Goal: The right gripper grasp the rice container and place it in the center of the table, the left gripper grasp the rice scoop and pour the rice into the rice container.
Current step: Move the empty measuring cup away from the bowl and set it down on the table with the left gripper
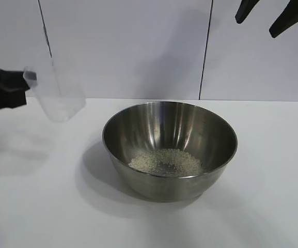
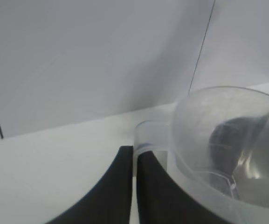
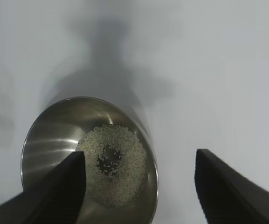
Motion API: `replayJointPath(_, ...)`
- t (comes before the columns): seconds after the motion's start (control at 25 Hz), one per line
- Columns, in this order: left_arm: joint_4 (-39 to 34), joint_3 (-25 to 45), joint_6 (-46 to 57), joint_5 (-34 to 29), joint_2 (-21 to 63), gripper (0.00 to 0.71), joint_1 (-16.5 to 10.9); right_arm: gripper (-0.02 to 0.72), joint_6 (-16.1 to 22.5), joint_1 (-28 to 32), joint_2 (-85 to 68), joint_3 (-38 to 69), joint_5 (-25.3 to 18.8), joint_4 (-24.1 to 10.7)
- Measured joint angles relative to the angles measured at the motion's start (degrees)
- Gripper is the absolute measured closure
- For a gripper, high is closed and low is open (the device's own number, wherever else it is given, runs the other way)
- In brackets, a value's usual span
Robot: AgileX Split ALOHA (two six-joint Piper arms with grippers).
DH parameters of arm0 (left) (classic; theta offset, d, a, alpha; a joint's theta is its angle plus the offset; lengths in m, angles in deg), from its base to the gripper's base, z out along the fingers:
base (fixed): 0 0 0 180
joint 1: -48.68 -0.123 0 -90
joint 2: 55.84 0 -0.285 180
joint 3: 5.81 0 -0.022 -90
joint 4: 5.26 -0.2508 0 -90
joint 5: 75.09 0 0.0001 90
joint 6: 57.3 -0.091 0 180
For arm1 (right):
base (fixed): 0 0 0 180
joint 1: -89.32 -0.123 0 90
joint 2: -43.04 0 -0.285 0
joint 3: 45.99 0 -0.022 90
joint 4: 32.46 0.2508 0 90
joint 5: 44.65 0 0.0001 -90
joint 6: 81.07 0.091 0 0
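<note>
Scoop (image 1: 61,95) hangs empty at the far left, its handle tab pinched in the left gripper (image 1: 27,82), clear of the table (image 1: 35,206); right gripper (image 1: 272,18) waits spread and empty above the bowl (image 1: 210,134), rice (image 1: 167,161) heaped inside, mid-table

Rice container (image 1: 210,135): brushed steel, satin inside and out, smooth wall with streaked reflections. Rice (image 1: 167,161): dull white grains, granular texture. Rice scoop (image 1: 61,98): translucent clear plastic, smooth, faintly cloudy. Table (image 1: 35,206): plain white, matt, smooth. Both grippers' fingers (image 3: 227,186): black, matt finish.
</note>
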State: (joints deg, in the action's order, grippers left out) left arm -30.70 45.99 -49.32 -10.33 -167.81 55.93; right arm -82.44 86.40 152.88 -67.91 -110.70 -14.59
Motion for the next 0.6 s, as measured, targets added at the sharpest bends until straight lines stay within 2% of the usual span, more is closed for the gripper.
replayJointPath(0.36, 5.4, -0.1, -11.4, 0.2, -6.6, 0.701, 0.0, 0.240, -0.1, 0.0, 0.0, 0.0, 0.0, 0.1)
replayJointPath(0.6, 8.9, -0.1, -13.4, 0.3, -9.6, 0.701, 0.0, 0.240, -0.2, 0.0, 0.0, 0.0, 0.1, 0.2)
